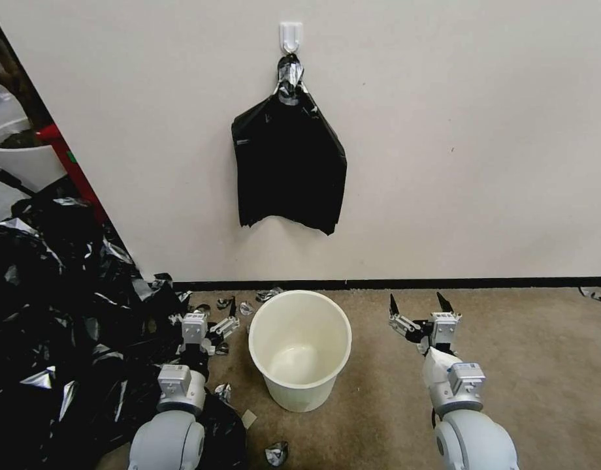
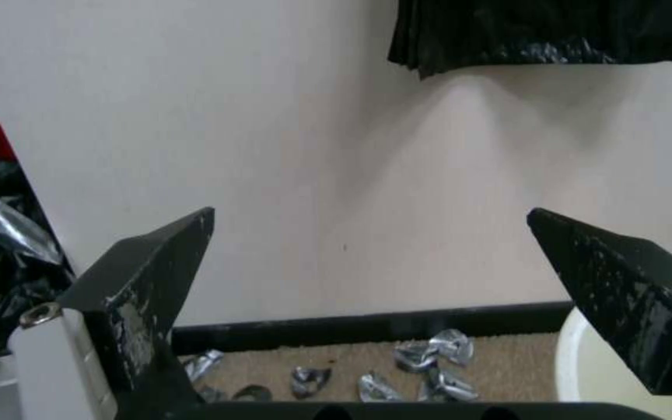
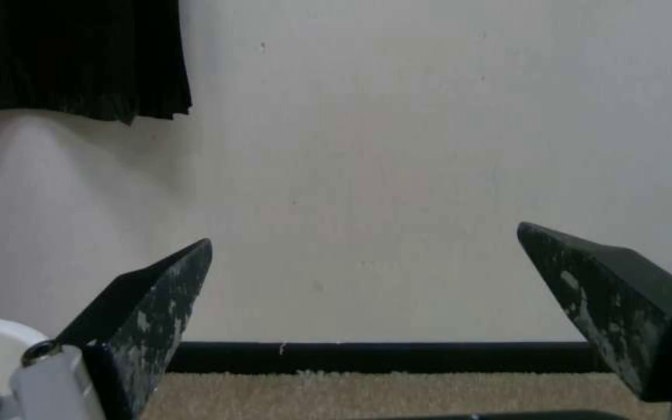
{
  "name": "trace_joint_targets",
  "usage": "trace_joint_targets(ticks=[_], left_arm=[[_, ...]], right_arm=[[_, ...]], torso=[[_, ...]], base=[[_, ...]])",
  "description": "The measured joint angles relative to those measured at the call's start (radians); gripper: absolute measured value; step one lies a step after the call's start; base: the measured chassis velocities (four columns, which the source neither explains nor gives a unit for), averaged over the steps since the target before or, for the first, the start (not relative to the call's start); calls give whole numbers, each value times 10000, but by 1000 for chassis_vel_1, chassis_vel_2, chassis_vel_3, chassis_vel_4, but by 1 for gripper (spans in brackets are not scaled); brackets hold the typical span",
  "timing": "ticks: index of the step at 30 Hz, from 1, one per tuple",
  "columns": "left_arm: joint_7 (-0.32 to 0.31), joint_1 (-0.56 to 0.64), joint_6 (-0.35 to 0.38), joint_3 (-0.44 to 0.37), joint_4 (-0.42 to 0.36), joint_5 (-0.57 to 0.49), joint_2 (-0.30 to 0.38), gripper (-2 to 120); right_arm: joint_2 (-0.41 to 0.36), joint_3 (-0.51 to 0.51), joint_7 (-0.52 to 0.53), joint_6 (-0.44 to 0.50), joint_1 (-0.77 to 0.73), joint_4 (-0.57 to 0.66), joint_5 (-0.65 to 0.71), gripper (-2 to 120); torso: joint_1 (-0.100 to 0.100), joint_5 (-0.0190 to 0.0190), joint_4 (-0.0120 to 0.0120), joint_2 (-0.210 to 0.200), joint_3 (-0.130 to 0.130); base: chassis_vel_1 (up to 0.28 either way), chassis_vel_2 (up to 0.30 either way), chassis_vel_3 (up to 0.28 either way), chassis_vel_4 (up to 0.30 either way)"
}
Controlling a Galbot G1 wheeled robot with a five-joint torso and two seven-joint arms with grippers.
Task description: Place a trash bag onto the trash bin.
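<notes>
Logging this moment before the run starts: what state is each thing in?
trash bin: upright on the carpet, empty, unlined
sheaf of bags: hanging from the wall hook
left hand: open, empty, left of the bin
right hand: open, empty, right of the bin

One bin, one black sheaf on one wall hook, one heap of black plastic, one plant pot, two grippers — left, right — and roughly ten foil scraps.
</notes>
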Motion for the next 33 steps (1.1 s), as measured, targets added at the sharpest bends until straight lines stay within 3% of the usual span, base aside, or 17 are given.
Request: trace_joint_targets(ticks=[21, 27, 33], left_arm=[[-6, -3, -1, 9, 0, -77, 1, 100], [-681, -101, -182, 575, -84, -1963, -4, 100], [-589, -43, -477, 553, -118, -1665, -78, 100]], right_arm=[[-101, -79, 219, -29, 17, 45, 107, 100], [-1084, -823, 2255, -383, 256, 571, 1219, 100], [-1486, -1137, 2707, 186, 297, 594, 1212, 100]], torso=[[0, 1, 0, 1, 0], [-1, -1, -1, 1, 0], [-1, -2, 1, 2, 0]], base=[[0, 0, 0, 0], [0, 0, 0, 0], [0, 0, 0, 0]])
